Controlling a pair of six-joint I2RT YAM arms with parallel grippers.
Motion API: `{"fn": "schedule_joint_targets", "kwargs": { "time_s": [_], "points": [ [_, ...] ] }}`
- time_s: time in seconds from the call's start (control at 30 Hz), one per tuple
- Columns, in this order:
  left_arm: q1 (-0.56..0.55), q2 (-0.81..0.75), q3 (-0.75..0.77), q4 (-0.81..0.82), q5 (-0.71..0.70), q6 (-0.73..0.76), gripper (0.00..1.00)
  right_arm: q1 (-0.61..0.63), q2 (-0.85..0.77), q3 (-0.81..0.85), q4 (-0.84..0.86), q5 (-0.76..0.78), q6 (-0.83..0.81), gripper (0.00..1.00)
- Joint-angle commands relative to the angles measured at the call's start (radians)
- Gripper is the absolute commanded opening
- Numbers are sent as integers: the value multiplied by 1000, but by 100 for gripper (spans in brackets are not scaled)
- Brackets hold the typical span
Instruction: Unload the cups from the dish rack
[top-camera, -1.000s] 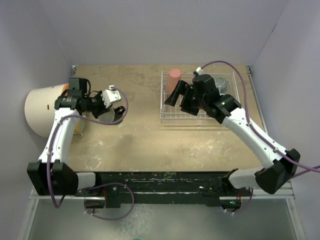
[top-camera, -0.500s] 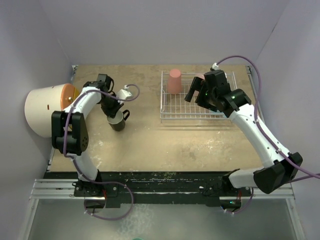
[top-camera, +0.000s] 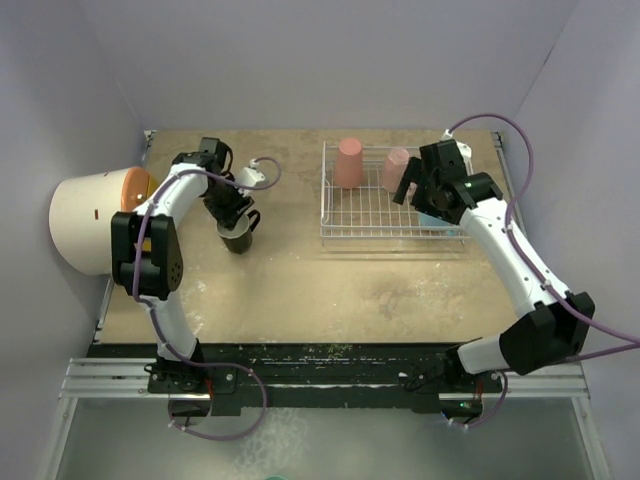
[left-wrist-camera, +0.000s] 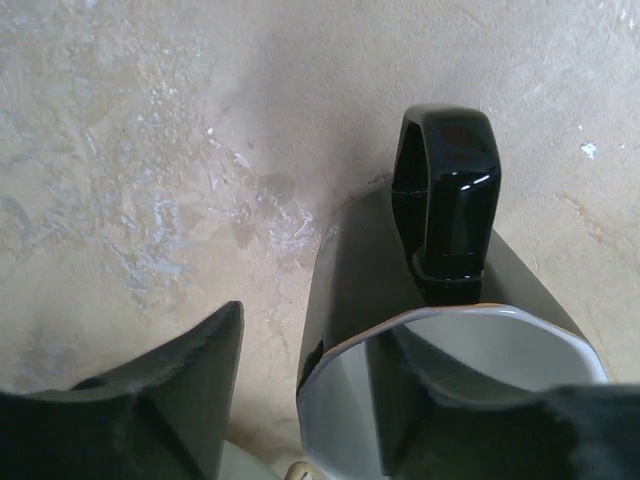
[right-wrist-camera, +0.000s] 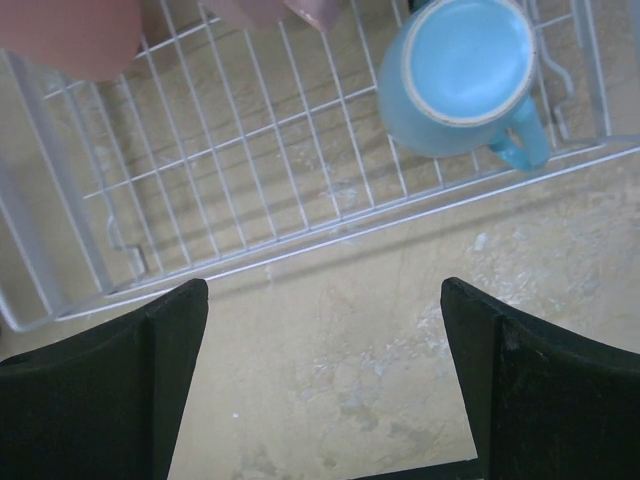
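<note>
We see the left arm folded back on itself: it rises from its base, bends near the cream drum (top-camera: 88, 222), and turns its wrist down over the left half of the desk (top-camera: 300, 270). The left gripper (top-camera: 235, 208) points straight down at the black mug (top-camera: 238, 240). Its jaws are parted, one finger inside the mug and the other outside, with a clear gap to the wall, so nothing is pinched.

The black mug (left-wrist-camera: 440, 300) stands upright on the desk, well apart from the dish rack (top-camera: 372, 232). Its long axis is vertical and its pale inside faces up. Its handle points toward the wrist camera.

The right arm stretches up the right side, elbow bent, wrist over the right part of the rack. The right gripper (right-wrist-camera: 322, 292) is spread wide and holds nothing, and its fingers (right-wrist-camera: 120, 400) hang above the rack's outer rail and the bare desk beside it.

The light blue mug (right-wrist-camera: 462, 75) stands on end inside the rack. We cannot tell whether it shows mouth or base. Its handle angles toward the rail, and it sits beyond the right finger. The salmon-red tumbler (top-camera: 349, 162) and pale pink mug (top-camera: 397, 168) stand along the far side of the rack.
</note>
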Motion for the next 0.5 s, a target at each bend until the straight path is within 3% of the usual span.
{"fn": "schedule_joint_targets", "kwargs": {
  "time_s": [0.0, 0.03, 0.07, 0.1, 0.47],
  "points": [
    [-3, -70, 53, 27, 6, -10, 66, -30, 28, 22, -6, 116, -55, 100],
    [-3, -85, 61, 21, 16, -11, 75, -44, 33, 22, -9, 123, -62, 100],
    [-3, -100, 70, 15, 31, -13, 94, -59, 34, 17, -7, 122, -68, 100],
    [-3, -117, 79, 11, 37, -16, 100, -78, 32, 6, 3, 117, -78, 100],
    [-3, -294, 131, -17, 170, -75, 99, -262, -6, -99, 195, -58, -194, 100]
  ]
}}
